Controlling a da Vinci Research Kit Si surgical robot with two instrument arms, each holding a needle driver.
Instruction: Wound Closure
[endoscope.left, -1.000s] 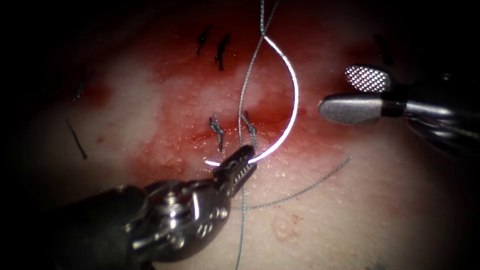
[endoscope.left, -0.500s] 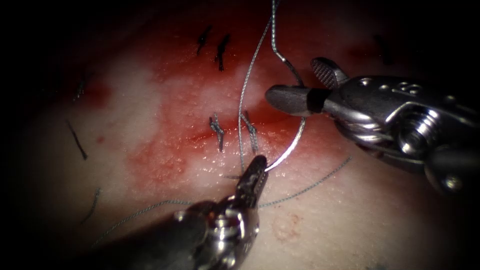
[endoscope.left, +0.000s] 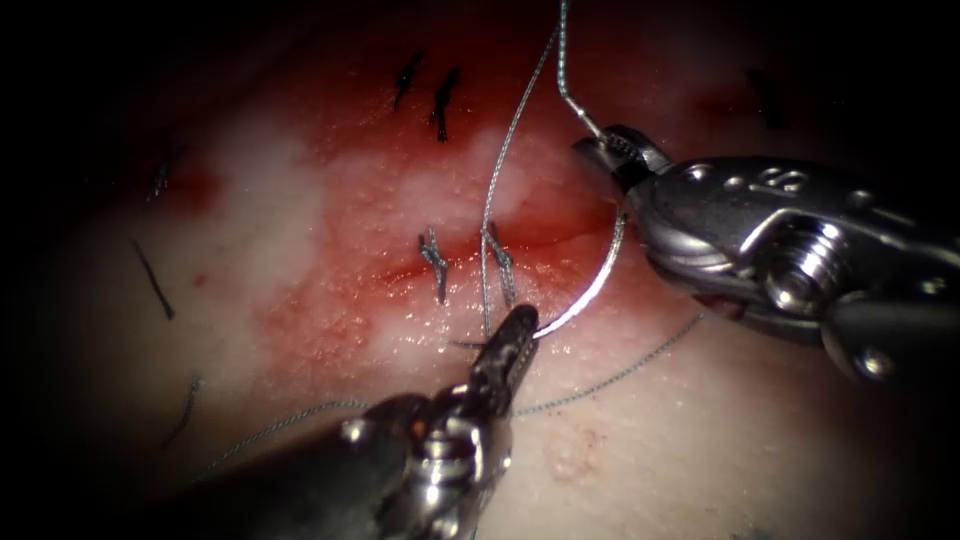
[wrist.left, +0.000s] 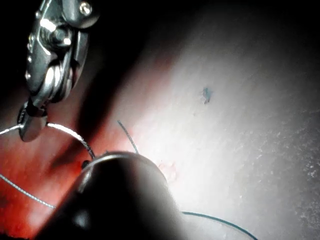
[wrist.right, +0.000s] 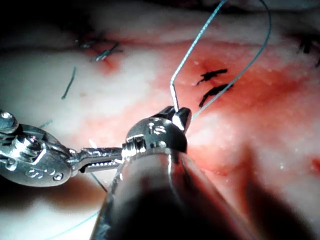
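A: Light pools on the tissue (endoscope.left: 330, 250) at the endoscope view's middle; the edges fall to black all round.

B: Glare whitens the needle (endoscope.left: 590, 285) and the right end effector (endoscope.left: 605, 150). In the left wrist view a dark, out-of-focus shaft casts shadow beside strongly lit pale tissue.

Your two tools, left (endoscope.left: 515, 335) and right (endoscope.left: 612, 150), gleam as polished metal, the left one's jaw faces ridged. The needle (endoscope.left: 590, 285) between them is a smooth, bright steel wire. The thread (endoscope.left: 495, 200) looks fine, twisted and matt grey. The tissue (endoscope.left: 250, 230) lies pale and pebbled, glossy where red fluid (endoscope.left: 400, 190) wets it.
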